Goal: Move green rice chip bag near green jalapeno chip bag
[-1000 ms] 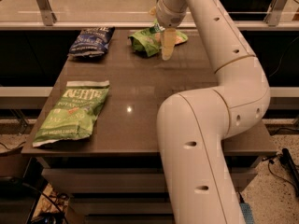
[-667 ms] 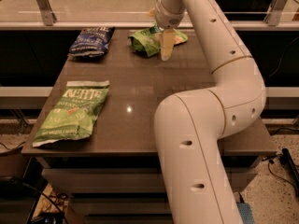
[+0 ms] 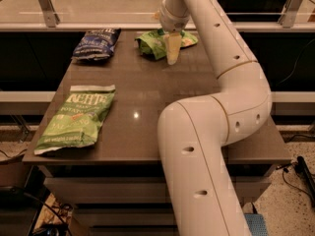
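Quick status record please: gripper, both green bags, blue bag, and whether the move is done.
gripper: at the far side of the table, pointing down in front of the rice bag; contact cannot be told
rice bag: far centre, crumpled, partly hidden by the gripper
jalapeno bag: near-left corner, lying flat, nothing touching it
blue bag: far left, left of the rice bag, apart from it
task: not done; the rice bag lies across the table from the jalapeno bag

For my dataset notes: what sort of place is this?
Probably an office snack area or test lab: a table with the green jalapeno chip bag and a dark blue bag, a railing behind, loose cables. The gripper hangs at the green rice chip bag.
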Controlling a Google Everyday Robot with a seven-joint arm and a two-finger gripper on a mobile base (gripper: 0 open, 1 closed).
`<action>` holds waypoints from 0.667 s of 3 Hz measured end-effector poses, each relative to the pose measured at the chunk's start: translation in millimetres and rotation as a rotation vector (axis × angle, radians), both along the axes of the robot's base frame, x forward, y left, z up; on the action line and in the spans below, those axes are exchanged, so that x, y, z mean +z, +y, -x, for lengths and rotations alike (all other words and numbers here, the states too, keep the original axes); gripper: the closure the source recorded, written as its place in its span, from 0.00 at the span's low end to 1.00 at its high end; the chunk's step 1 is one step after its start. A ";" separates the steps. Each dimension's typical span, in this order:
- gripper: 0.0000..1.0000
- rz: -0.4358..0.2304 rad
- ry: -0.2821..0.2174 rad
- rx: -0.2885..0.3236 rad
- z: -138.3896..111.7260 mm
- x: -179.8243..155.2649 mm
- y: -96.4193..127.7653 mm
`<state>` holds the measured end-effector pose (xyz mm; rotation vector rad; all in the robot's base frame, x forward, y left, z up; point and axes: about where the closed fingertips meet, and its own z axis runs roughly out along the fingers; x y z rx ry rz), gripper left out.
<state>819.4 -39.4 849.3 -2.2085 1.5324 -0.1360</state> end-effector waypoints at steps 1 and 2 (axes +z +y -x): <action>0.14 -0.006 -0.007 -0.001 -3.8 -2.6 3.0; 0.06 -0.009 -0.012 -0.001 -7.2 -5.9 5.8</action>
